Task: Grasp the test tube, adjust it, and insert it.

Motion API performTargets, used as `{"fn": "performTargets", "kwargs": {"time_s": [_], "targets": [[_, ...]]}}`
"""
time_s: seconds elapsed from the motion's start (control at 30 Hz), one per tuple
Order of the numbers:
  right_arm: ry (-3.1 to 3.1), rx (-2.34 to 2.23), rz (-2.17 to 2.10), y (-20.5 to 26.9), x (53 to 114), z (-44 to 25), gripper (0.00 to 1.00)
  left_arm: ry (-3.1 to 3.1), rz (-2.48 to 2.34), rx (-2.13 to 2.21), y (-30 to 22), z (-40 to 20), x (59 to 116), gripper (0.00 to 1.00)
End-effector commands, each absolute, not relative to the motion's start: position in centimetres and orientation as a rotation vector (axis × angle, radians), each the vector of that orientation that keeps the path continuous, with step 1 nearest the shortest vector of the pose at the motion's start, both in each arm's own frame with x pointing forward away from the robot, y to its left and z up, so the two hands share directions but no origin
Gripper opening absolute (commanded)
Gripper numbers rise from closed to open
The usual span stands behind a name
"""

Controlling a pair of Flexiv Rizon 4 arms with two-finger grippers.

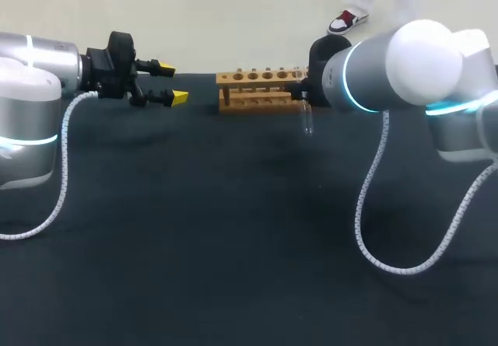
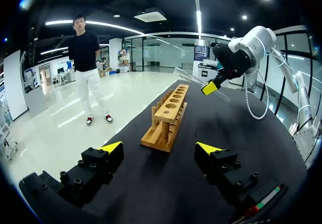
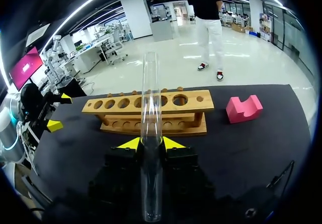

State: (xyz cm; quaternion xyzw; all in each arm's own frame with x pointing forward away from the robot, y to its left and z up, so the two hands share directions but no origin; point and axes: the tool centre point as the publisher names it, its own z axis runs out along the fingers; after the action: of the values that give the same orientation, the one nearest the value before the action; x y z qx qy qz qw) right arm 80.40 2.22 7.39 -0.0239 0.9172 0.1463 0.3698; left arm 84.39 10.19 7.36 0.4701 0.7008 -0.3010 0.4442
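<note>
Right wrist view: right end effector is closed on the test tube, with both yellow tips pressed to the glass from opposite sides near mid-length. The tube is in the air in front of the wooden rack, its far end showing past the rack's top row of holes, so it is not inserted yet. The mid-length grip probably leaves one end free to enter a hole. From the left wrist view the tube looks tilted, not upright. Which hole it lines up with, cannot tell. Pink block lies on the dark surface just beside one end of the rack. Left end effector is wide open and empty, off the rack's opposite end and facing along it, likely out of the way. Judgement: grasp made, adjusting; the tube must come upright over a hole before lowering
</note>
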Motion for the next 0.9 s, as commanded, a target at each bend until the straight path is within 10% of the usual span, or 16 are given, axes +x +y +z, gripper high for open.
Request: {"fn": "performTargets", "kwargs": {"time_s": [0.03,0.9], "targets": [[2.373,-0.068,0.38,2.6,81.4,7.0,0.0,1.731,-0.744,1.162,10.2,7.3,84.3,1.0],[2.462,-0.098,0.41,2.3,82.4,4.5,0.0,1.731,-0.744,1.162,10.2,7.3,84.3,1.0]]}}
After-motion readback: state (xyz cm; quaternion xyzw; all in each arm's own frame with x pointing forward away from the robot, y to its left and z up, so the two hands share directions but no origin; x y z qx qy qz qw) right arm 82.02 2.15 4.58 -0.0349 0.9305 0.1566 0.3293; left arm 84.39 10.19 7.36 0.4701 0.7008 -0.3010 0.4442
